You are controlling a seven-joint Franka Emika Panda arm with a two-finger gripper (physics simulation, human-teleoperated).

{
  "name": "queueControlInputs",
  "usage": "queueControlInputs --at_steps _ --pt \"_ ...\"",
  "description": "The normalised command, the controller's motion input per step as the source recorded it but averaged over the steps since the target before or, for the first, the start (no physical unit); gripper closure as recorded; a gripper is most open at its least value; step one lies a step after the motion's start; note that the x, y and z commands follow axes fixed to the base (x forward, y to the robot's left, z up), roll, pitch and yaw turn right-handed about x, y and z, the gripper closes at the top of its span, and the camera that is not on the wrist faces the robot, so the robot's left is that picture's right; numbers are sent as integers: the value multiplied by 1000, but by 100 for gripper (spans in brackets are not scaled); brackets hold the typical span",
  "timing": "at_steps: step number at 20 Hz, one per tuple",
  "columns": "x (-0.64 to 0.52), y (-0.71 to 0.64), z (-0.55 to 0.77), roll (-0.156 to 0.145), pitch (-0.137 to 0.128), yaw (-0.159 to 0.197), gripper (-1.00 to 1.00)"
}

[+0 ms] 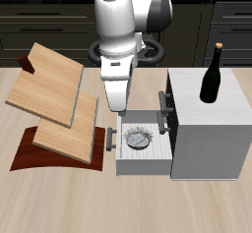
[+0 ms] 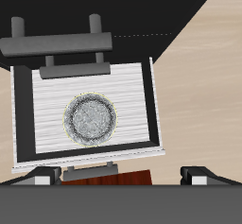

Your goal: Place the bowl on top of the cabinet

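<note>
The bowl [image 1: 137,139] [image 2: 91,119] lies flat on the floor of the pulled-out drawer [image 1: 140,159] [image 2: 47,95] of the cabinet [image 1: 207,129] [image 2: 85,6], roughly centred there. The gripper [image 1: 117,112] [image 2: 123,175] hangs above the drawer, clear of the bowl. In the wrist view its fingertips [image 2: 40,178] are spread wide apart and hold nothing. The bowl shows between and beyond them, untouched. The drawer holds only the bowl. A dark handle [image 2: 59,44] crosses the drawer front. A black bottle [image 1: 212,75] stands upright on the cabinet top, near the middle. Tilted wooden boards [image 1: 54,104] lean on a dark stand beside the drawer, apart from the bowl.
</note>
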Motion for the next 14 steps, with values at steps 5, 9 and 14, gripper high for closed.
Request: queueControlInputs --at_steps 5,9,14 --pt "57 -39 -26 1 -36 -23 -100" --pt "46 -15 -212 20 -16 -33 -100" --pt "96 -33 -223 -8 -19 -21 -100"
